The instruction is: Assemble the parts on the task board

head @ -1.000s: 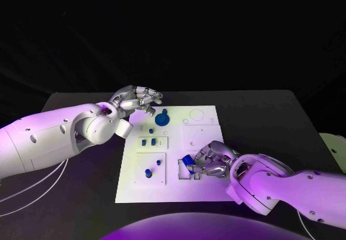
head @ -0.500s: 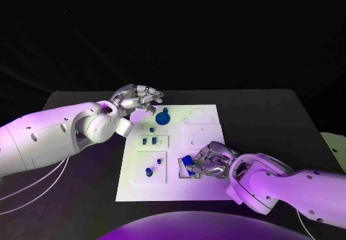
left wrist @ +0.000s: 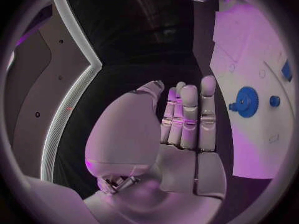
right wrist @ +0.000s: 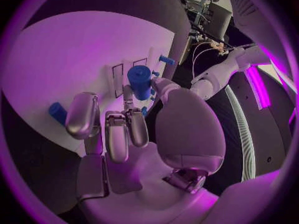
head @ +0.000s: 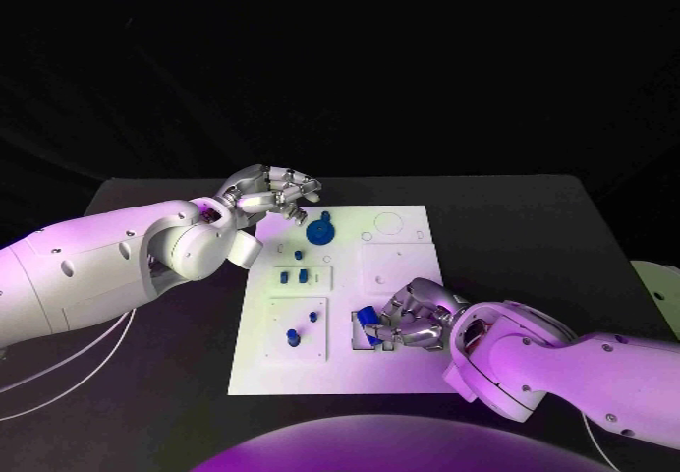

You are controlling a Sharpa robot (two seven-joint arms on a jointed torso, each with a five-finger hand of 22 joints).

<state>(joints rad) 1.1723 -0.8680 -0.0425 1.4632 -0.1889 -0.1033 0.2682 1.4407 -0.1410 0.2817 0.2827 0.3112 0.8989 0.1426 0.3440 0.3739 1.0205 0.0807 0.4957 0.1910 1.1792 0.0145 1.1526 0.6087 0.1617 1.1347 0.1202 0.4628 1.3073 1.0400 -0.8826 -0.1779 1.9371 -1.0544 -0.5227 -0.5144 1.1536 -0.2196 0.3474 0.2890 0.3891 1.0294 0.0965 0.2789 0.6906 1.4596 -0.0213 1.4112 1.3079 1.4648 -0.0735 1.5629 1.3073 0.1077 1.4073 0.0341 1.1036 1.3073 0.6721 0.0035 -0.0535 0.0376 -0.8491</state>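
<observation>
The white task board (head: 397,265) lies mid-table. A blue gear (head: 321,233) sits near its far left corner, and small blue parts (head: 291,278) stand in recesses along its left side. My left hand (head: 269,192) hovers just beyond that far left corner with nothing in it; its fingers (left wrist: 190,117) lie straight side by side, apart from the gear (left wrist: 246,102). My right hand (head: 411,320) is over the board's near middle and pinches a blue cylinder (right wrist: 140,82) between thumb and fingers. Another blue part (right wrist: 57,112) lies on the board beside that hand.
Black table (head: 538,226) surrounds the board on all sides. Two more blue pegs (head: 292,337) stand in the near left recess. The board's right half (head: 404,231) carries only outlines and small holes.
</observation>
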